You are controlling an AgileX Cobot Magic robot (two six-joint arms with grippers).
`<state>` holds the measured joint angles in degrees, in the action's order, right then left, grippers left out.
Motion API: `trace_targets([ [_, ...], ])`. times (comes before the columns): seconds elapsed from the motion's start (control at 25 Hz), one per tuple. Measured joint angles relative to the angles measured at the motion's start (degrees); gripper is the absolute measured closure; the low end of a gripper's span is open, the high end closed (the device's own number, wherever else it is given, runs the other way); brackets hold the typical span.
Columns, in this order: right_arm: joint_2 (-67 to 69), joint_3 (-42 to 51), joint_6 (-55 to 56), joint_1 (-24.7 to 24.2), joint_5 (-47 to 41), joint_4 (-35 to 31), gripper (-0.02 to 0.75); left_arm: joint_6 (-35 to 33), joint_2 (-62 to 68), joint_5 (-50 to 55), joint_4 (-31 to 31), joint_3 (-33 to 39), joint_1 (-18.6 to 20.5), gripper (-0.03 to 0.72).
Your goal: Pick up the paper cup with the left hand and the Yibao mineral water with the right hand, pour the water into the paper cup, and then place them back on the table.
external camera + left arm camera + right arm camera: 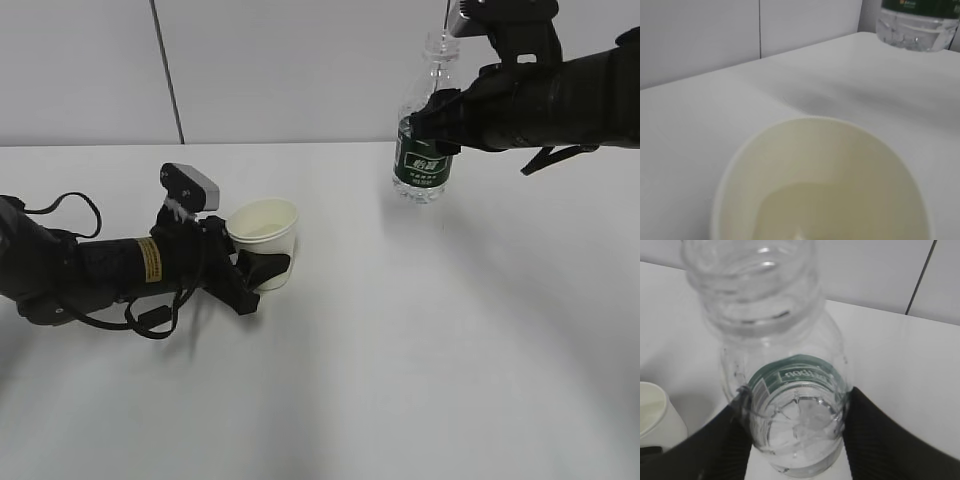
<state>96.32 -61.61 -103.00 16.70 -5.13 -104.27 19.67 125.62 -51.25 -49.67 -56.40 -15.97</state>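
Fingers of left hand [262, 268] clamped round paper cup [265, 240] low over table [420, 340], mouth up. Right hand [440, 115] gripping Yibao mineral water [425, 125], upright, raised well apart; already poured.

Open desk [420, 360] lies between the cup [265, 240] at left and the raised bottle [425, 130] at right. Only the two arms [90, 270] occupy the sides.
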Motion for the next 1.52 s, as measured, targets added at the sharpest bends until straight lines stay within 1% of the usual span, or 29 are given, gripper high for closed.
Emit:
trace_targets([
  [0.28, 0.0, 0.0, -0.13, 0.0, -0.1, 0.0, 0.314, -0.02, 1.0, -0.9, 3.08, -0.07, 0.0, 0.322],
  [0.48, 0.0, 0.0, -0.47, 0.0, -0.1, 0.0, 0.314, -0.02, 1.0, -0.9, 2.98, -0.07, 0.16, 0.312],
  [0.6, 0.0, 0.0, -0.59, 0.0, -0.1, 0.0, 0.314, -0.07, 1.0, -0.9, 2.84, -0.07, 0.16, 0.251],
  [0.68, 0.0, 0.0, -0.83, 0.0, -0.1, 0.0, 0.314, -0.07, 1.0, -0.86, 2.78, -0.07, 0.16, 0.176],
  [0.76, 0.0, 0.0, -0.83, 0.0, -0.1, 0.0, 0.314, -0.07, 1.0, -0.86, 2.78, -0.07, 0.16, 0.123],
  [0.84, 0.0, 0.0, -0.86, 0.0, -0.1, 0.0, 0.314, -0.07, 1.0, -0.86, 2.78, -0.07, 0.16, 0.101],
  [1.0, 0.0, 0.0, -0.95, 0.0, -0.1, 0.0, 0.314, -0.07, 1.0, -0.86, 2.22, -0.07, 0.16, 0.094],
  [1.28, 0.0, 0.0, -0.98, 0.0, -0.1, 0.0, 0.314, 0.93, -1.59, 0.82, -2.01, -0.07, 0.16, 0.095],
  [1.36, 0.0, 0.0, -0.98, 0.0, -0.1, 0.0, 0.314, 2.23, -2.76, 3.44, -3.12, -0.07, 0.23, 0.095],
  [1.52, 0.0, 0.0, -0.98, 0.0, -0.1, 0.0, 0.314, 7.87, -4.55, 4.9, -8.28, -0.07, 1.28, 0.095],
])
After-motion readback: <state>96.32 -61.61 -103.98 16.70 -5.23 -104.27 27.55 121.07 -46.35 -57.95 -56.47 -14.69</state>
